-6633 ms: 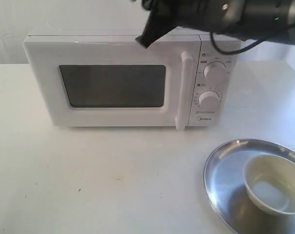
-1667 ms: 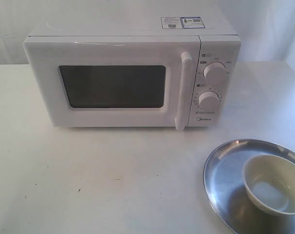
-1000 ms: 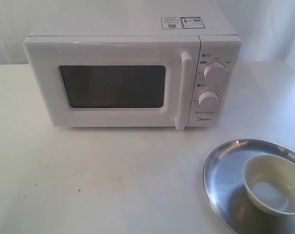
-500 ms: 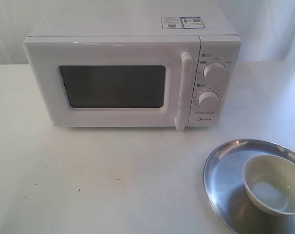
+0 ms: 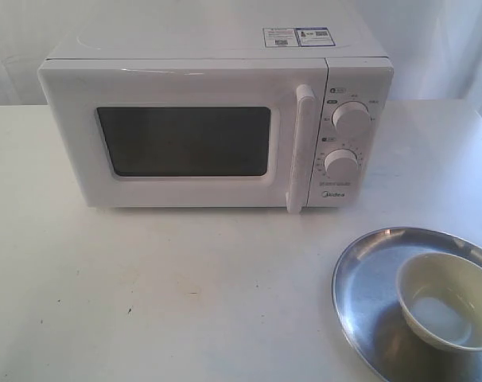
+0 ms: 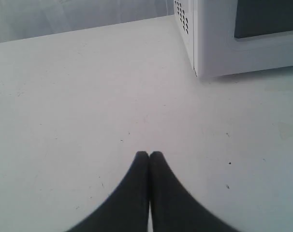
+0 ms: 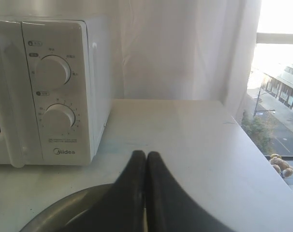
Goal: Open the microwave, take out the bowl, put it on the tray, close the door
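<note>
The white microwave [image 5: 217, 119] stands at the back of the table, its door [image 5: 185, 139] closed with the bar handle [image 5: 299, 147] upright. The cream-white bowl [image 5: 446, 301] sits in the silver tray [image 5: 364, 294] at the front right. Neither arm shows in the exterior view. My left gripper [image 6: 149, 154] is shut and empty above bare table, the microwave's corner [image 6: 204, 43] ahead of it. My right gripper [image 7: 145, 154] is shut and empty over the tray's rim [image 7: 64, 205], facing the microwave's knobs [image 7: 52, 71].
White curtains hang behind the table. In the right wrist view the table's edge [image 7: 262, 159] runs beside a window with a street below.
The dark arm that reached over the microwave's top 6.6 s ago has withdrawn from the exterior view. Nothing has moved in the last second.
</note>
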`<control>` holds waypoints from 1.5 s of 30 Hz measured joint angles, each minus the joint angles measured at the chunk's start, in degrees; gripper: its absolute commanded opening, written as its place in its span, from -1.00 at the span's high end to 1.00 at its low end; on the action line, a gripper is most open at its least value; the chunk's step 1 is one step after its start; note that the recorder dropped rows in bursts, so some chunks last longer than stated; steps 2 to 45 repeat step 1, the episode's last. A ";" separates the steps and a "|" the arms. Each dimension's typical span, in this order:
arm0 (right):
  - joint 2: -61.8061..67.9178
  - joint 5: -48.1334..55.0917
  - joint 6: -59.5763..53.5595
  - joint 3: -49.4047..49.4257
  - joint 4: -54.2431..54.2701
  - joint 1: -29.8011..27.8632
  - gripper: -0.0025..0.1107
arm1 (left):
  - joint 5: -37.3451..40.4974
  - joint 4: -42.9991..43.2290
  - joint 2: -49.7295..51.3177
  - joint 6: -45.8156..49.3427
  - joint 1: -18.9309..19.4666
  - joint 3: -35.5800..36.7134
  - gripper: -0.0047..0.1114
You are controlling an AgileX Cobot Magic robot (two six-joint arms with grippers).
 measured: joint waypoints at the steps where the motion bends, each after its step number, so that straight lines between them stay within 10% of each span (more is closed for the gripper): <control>1: 0.00 0.00 0.00 0.00 0.00 0.00 0.96 | 0.00 0.00 0.00 0.00 0.00 0.00 0.92; 45: 0.00 0.00 0.00 0.00 0.00 0.00 0.96 | 0.00 0.00 0.00 0.00 0.00 0.00 0.92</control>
